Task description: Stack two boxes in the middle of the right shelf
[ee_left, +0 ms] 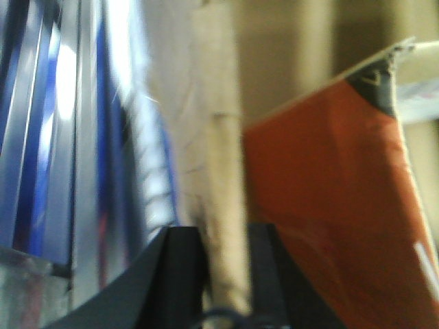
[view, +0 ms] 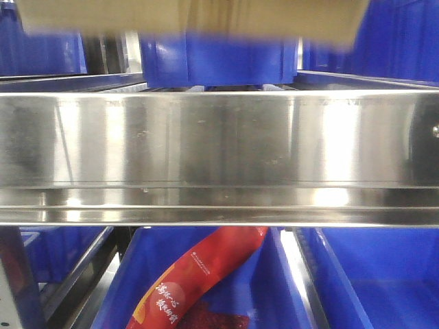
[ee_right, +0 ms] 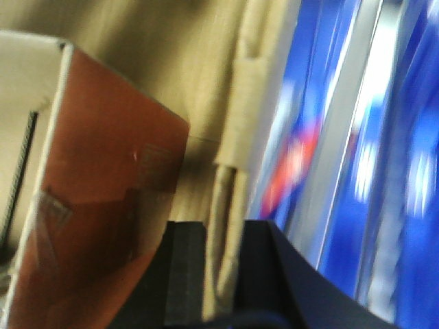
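A brown cardboard box (view: 192,17) hangs blurred across the top of the front view, above the shiny steel shelf (view: 219,144). In the left wrist view my left gripper (ee_left: 223,274) is shut on the box's thin cardboard wall (ee_left: 219,171), one black finger (ee_left: 178,274) on each side. In the right wrist view my right gripper (ee_right: 223,274) is likewise shut on the box's opposite wall (ee_right: 236,137). An orange-red packet (ee_left: 329,226) lies inside the box and shows again in the right wrist view (ee_right: 103,205). Only one box is in view.
Blue plastic bins (view: 212,58) stand on the shelf behind the rail. Below the rail another blue bin (view: 384,281) holds a red snack bag (view: 199,281). A steel upright (view: 17,281) stands at lower left.
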